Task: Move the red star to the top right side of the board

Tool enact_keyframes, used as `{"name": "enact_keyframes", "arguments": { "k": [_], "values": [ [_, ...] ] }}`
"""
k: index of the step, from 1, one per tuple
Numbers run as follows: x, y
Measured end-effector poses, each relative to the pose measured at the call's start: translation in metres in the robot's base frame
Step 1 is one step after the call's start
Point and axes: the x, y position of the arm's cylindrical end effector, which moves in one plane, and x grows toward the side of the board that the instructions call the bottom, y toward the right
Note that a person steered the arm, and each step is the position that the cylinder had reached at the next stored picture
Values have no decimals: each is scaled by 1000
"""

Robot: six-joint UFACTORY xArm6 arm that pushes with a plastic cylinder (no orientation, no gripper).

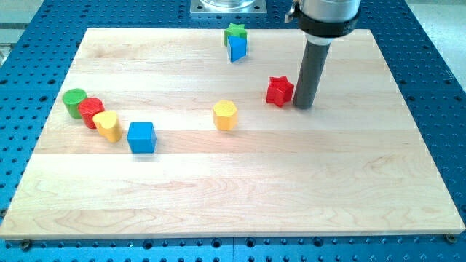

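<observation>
Nearest the view's bottom the pale wooden worktop (233, 204) is bare; a little further up sits a blue cube-shaped block (142, 137), and touching in a short diagonal row up toward the view's left are a yellow rounded block (108, 125), a red cylinder-like block (91, 112) and a green cylinder-like block (73, 102). Near the middle, on its own, stands a yellow hexagonal block (226, 115). Beyond that and toward the view's right is the task's thing, the red star-shaped block (279, 90), with my tip (303, 106) — the lower end of the dark rod — just beside it on its right, touching or very nearly so. There is no gripper on this arm, so nothing is held; the rod can only push. Farthest away, near the top edge, a blue angular block (237, 48) sits against a green star-shaped block (235, 31). As I judge it, the step in hand is getting into a pushing position, and the present side is the wrong one — a push from here would send the star leftward. The next move calls for circling to the star's lower left without nudging it, then driving it up and right toward the top right corner.
</observation>
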Motion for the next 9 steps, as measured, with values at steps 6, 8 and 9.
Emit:
{"name": "enact_keyframes", "arguments": {
  "k": [6, 8, 9],
  "values": [
    [-83, -77],
    [-126, -29],
    [-155, 47]
  ]
}}
